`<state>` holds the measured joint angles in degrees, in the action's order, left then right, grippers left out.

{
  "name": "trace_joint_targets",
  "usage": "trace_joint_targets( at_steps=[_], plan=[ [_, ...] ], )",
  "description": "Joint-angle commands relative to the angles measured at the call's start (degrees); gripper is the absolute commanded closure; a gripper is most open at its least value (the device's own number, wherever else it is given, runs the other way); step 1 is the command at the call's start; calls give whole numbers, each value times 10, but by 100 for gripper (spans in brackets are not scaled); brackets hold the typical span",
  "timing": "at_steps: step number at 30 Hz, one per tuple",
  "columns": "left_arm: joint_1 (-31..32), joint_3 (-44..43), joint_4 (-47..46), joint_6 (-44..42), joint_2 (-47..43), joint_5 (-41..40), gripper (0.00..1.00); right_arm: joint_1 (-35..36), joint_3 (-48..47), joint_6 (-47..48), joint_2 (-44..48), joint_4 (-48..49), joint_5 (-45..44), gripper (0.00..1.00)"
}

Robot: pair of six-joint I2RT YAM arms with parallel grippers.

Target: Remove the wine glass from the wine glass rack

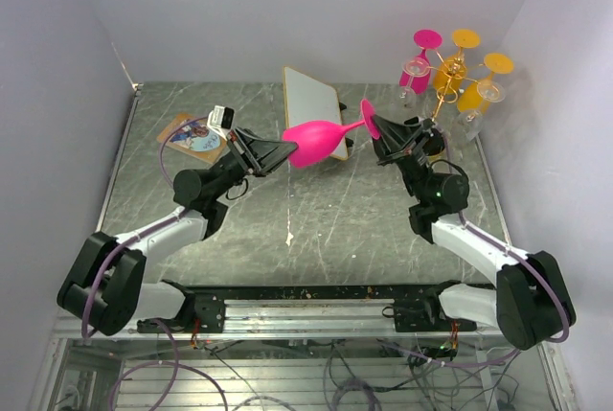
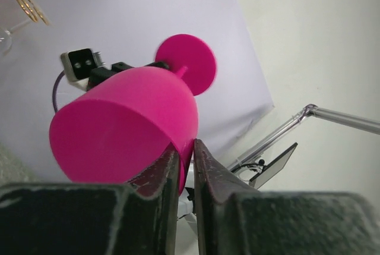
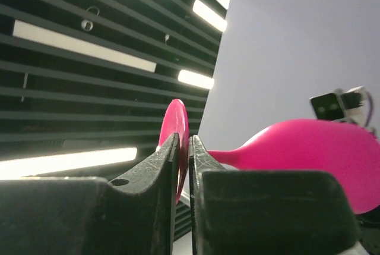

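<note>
A bright pink wine glass hangs sideways in the air above the middle of the table, held between both arms. My left gripper is shut on the rim of its bowl, one finger inside and one outside. My right gripper is shut on the glass's round foot, the disc edge-on between the fingers. The stem and bowl reach away to the right in the right wrist view. The gold wire wine glass rack stands at the back right, apart from the held glass.
Pink, orange and clear glasses hang on the rack's arms, close behind my right gripper. A white board lies at the back centre. A printed card lies back left, under the left arm. Walls close in the table on three sides.
</note>
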<state>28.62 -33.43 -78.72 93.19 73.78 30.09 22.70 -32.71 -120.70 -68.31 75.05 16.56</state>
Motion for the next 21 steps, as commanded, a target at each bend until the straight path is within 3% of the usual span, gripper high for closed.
trace_joint_targets(
  at_steps=[1,3,6,8,9,12,16,21],
  plan=[
    [4,13,-64,2,-11,9,84,2,43,-22,7,-17,-31,85],
    [4,31,-17,-24,-29,4,91,-4,68,24,31,-90,-32,73],
    [2,57,99,-78,-72,-5,93,-17,117,102,72,-201,-44,55],
    [1,61,220,-133,-108,-7,93,-32,145,161,101,-286,-46,47],
    [1,58,323,-174,-133,-14,93,-41,161,193,116,-324,-48,43],
    [1,25,563,-278,-190,-44,93,-81,179,313,165,-479,-54,38],
    [1,-66,895,-419,-242,-155,93,-131,135,500,222,-703,-99,33],
    [1,-175,1148,-544,-236,-280,93,-137,12,699,239,-903,-242,27]
  ],
)
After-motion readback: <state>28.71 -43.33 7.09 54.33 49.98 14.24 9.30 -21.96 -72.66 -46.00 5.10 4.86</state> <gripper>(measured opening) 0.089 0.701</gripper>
